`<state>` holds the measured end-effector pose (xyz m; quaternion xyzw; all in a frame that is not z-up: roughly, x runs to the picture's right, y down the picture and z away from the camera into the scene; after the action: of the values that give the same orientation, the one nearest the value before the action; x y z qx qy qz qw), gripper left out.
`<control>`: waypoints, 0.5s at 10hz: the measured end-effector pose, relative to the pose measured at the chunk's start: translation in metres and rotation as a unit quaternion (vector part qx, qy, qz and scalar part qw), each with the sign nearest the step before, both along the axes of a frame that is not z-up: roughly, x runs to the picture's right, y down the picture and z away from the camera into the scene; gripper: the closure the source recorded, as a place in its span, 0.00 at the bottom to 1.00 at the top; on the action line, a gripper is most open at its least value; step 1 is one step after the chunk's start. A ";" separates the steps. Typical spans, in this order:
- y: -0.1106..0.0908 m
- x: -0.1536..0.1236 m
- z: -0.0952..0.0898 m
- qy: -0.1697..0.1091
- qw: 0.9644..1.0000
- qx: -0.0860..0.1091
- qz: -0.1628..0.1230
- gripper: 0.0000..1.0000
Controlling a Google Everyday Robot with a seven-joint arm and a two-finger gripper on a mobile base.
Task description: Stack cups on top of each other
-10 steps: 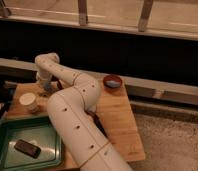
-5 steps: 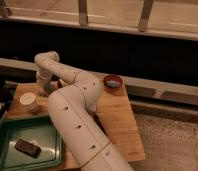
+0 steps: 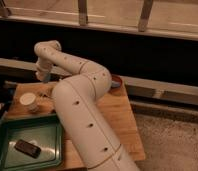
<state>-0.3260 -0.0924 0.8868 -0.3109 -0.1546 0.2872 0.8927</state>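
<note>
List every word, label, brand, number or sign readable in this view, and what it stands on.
None can be read.
White cup, green tray, the dark object in it, reddish bowl, wooden table: no print shows.
Gripper, at the table's far left edge: no marking visible.

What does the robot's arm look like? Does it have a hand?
The arm is fat, round and creamy white, like joined tubes with small dark dots along it. Its pincer sits at the far end, over the wooden table's back-left corner, looking light grey-white.
</note>
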 end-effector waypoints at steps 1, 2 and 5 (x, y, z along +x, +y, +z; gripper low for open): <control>-0.005 0.004 -0.024 -0.012 1.000 0.001 -0.010 1.00; -0.004 0.005 -0.039 -0.020 1.000 0.000 -0.016 1.00; 0.035 -0.016 -0.097 -0.056 0.997 -0.011 -0.056 1.00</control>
<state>-0.3422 -0.0576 0.7900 -0.3448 -0.1838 0.2206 0.8937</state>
